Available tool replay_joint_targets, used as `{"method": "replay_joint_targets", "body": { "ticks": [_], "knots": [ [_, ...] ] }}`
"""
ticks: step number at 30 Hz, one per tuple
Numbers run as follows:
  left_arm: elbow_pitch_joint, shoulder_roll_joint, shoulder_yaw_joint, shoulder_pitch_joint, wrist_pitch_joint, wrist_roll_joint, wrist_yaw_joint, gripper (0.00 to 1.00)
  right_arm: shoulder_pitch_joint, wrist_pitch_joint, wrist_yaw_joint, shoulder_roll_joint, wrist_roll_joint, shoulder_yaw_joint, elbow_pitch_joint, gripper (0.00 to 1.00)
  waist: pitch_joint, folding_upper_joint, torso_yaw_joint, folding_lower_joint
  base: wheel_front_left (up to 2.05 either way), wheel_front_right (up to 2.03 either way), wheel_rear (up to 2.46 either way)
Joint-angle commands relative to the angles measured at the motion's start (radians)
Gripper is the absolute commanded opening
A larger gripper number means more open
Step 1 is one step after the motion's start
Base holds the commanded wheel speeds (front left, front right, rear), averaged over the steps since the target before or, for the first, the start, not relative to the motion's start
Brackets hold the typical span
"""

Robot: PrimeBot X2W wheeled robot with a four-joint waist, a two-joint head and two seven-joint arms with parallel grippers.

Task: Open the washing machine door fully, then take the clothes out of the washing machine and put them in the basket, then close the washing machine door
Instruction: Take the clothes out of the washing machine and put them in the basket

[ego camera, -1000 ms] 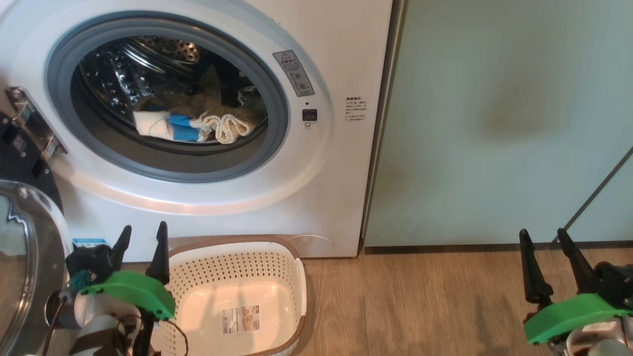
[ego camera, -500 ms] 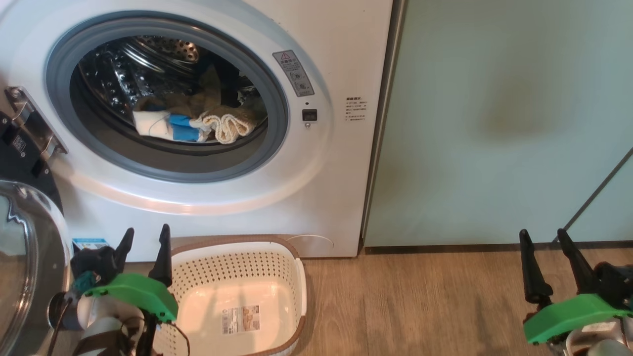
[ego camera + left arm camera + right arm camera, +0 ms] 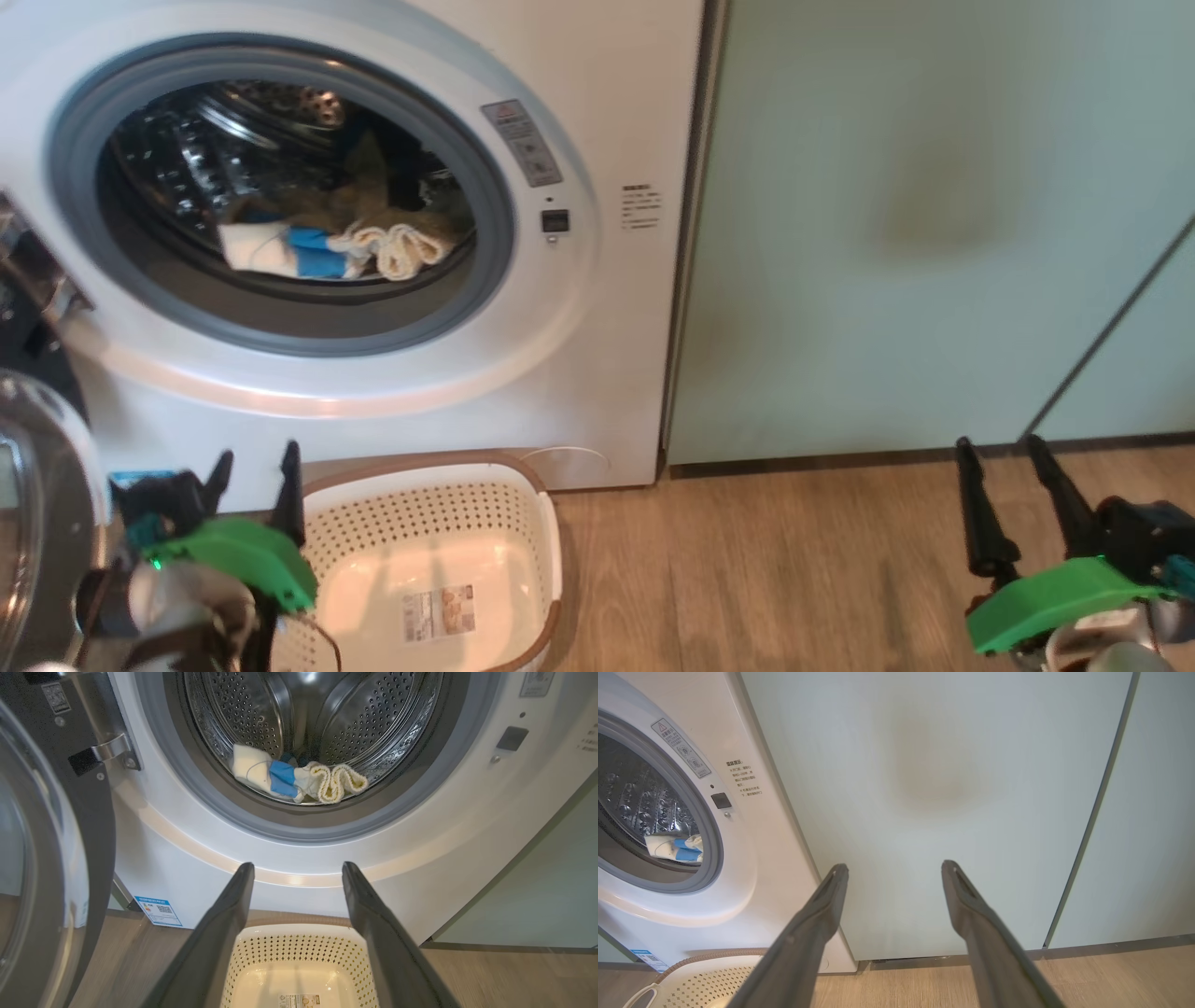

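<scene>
Light wood-plank floor (image 3: 794, 560); pale green cabinet panels (image 3: 887, 233) beside white front-loading washing machine (image 3: 607, 373). Left gripper (image 3: 257, 455), right gripper (image 3: 999, 445): jaws wide apart, empty, touching nothing.

wht washing machine (image 3: 588, 392), cream perforated basket (image 3: 420, 515)

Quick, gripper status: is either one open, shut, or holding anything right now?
Left gripper: open, holding nothing.
Right gripper: open, holding nothing.
</scene>
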State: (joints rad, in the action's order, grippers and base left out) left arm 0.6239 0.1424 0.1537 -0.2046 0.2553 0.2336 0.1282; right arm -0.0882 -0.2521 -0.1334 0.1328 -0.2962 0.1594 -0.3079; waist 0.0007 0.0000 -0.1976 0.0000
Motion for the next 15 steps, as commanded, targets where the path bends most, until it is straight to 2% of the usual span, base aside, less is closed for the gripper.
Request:
{"method": "replay_joint_targets", "body": {
  "ticks": [1,7,15],
  "knots": [
    [-0.015,0.040,0.032,-0.084,-0.001,0.018,-0.001,1.00,-0.038,-0.010,0.003,0.004,0.004,0.023,0.029,1.00,0.006,0.0000,-0.019,0.0000,0.00,0.00,0.00],
    [0.030,0.069,0.031,-0.151,-0.033,0.082,0.001,1.00,-0.040,-0.010,0.003,0.001,0.000,0.038,0.027,1.00,0.024,0.0000,-0.064,0.0000,0.00,0.00,0.00],
    [0.064,0.153,-0.024,-0.293,-0.122,0.165,0.002,1.00,-0.059,-0.010,0.003,-0.003,-0.007,0.048,0.030,1.00,0.092,0.0000,-0.130,0.0000,0.00,0.00,0.00]
  ]
}}
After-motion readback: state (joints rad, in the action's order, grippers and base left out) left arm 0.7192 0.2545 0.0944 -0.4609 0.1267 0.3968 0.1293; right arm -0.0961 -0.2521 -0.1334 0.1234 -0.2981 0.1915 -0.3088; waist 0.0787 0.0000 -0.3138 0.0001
